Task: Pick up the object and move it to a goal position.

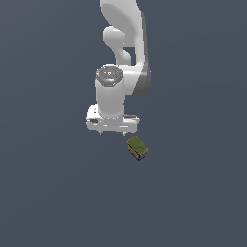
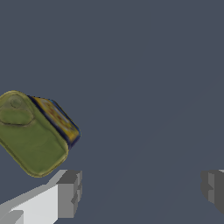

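Bench (image 1: 48, 193): flat, uniform dark slate-grey. Only item on it: small tin can (image 1: 137, 147), olive-green lid up, dark blue sides, yellow marks, skewed to frame edges.

No readable text, brand, number or sign is shown in either view. Yellow marks are seen on the dark blue side of the tin can (image 2: 57, 117), but they are too blurred to be read as letters or figures. On the can's olive-green lid only a pull tab shape is made out, with no lettering. In the exterior view the can (image 1: 137, 147) is too small for any marking to be told. No label is carried by the white arm (image 1: 118, 91).
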Controlling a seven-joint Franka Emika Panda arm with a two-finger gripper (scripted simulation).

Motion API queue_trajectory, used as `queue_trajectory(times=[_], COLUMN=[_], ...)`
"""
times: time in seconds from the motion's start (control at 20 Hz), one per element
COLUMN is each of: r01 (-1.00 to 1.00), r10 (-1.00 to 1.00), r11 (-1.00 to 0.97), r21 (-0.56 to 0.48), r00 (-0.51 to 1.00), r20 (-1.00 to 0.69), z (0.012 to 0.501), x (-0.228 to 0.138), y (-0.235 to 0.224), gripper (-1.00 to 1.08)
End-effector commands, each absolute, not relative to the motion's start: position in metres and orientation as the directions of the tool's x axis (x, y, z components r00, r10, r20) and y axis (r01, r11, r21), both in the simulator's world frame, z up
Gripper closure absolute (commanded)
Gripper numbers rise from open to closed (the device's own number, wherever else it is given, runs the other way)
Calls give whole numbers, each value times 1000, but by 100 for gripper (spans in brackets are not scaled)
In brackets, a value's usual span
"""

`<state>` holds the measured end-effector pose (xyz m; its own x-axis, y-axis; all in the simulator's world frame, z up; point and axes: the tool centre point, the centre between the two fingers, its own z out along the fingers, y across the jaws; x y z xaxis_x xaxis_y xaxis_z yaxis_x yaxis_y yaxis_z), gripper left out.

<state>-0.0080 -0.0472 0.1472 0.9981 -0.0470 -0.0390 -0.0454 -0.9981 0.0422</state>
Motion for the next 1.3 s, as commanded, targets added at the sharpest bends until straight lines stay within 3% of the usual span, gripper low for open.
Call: queue_trajectory(times=[0.0,0.45,1.25], r01=[-39,83,513], r10=[-41,82,513], r11=[-998,-996,-858], r21=[42,35,5], r00=[998,996,858], r20=[-38,-36,-10], z=[147,140,114], x=[-8,-2,14], y=[-46,-27,49], gripper=[-92,-92,-92])
